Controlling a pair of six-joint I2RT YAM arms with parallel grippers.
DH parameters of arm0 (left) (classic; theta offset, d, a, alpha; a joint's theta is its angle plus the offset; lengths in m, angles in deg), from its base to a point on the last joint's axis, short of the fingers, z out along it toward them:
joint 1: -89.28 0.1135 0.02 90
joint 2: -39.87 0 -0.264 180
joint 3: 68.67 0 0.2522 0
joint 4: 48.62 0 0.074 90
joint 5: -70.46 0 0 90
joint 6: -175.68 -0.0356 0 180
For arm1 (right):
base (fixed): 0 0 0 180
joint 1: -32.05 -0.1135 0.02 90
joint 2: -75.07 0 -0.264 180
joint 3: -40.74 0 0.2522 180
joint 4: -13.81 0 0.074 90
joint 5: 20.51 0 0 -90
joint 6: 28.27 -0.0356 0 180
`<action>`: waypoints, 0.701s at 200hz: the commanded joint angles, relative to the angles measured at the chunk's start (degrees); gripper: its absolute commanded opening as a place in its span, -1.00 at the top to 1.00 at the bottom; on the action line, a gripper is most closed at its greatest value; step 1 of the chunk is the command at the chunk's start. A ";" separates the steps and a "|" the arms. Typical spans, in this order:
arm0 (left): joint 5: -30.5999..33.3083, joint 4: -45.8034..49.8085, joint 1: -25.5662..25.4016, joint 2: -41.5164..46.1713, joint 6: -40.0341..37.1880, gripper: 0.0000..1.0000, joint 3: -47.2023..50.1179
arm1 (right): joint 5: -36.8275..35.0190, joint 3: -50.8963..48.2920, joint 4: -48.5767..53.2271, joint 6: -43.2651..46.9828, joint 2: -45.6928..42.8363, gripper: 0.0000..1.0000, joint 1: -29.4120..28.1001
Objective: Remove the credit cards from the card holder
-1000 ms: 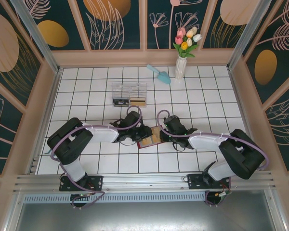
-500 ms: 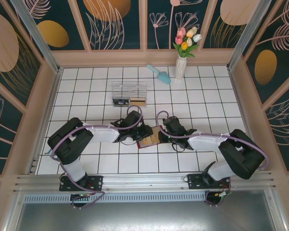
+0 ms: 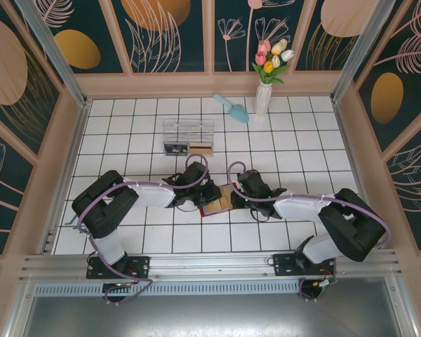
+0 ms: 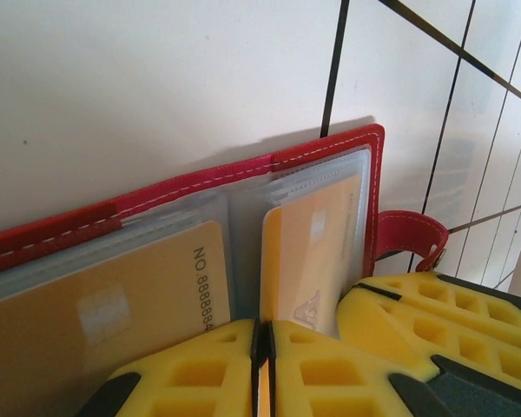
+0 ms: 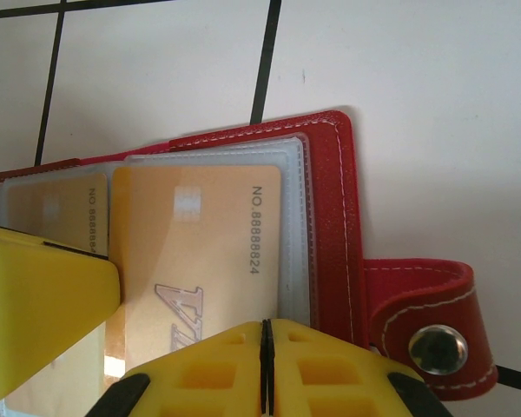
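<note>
**Card holder** (image 5: 330, 200): red, white-stitched, lying open on the white tiled worktop (image 3: 302, 154). In the top view it sits at lower centre between the two wrists, which cover most of it. The clear sleeves inside overlap and cannot be counted.

**Strap tab** (image 5: 425, 321): red with a metal snap, at the lower right of the right wrist view, curled up off the tile beside the holder.

**Front gold card** (image 5: 200, 252): in the uppermost sleeve, printed NO.8888824. Its lower end is hidden by yellow fingers.

**Second gold card** (image 4: 113, 295): at the lower left of the left wrist view, behind cloudy plastic. Its number is cut off.

**Left fingers** (image 4: 269, 339): yellow, at bottom centre, pressed together on the front gold card's edge. A thin gold sliver shows in the seam.

**Right fingers** (image 5: 271, 334): yellow, at bottom centre, nearly closed with a dark seam and nothing seen between them. The tips overlie the front gold card; contact cannot be told.

**Clear box** (image 3: 188, 137): upper centre of the worktop, contents too small to identify.

**Vase of tulips** (image 3: 264, 98) and **turquoise scoop** (image 3: 231, 107): at the far edge.
</note>
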 commanded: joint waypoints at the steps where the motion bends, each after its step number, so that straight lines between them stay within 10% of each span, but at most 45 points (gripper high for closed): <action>1: -1.14 -1.78 -0.36 -0.43 0.52 0.71 -0.34 | 0.71 -0.90 -0.58 -1.08 0.51 0.78 -0.49; 55: -2.98 -4.49 -0.34 -0.41 1.20 0.62 0.48 | 0.96 -1.09 -1.10 -1.21 0.85 0.78 -0.49; 140: -1.76 -3.95 -0.36 2.01 1.02 1.00 2.40 | -0.22 -0.87 -0.28 -1.90 1.32 0.79 -0.41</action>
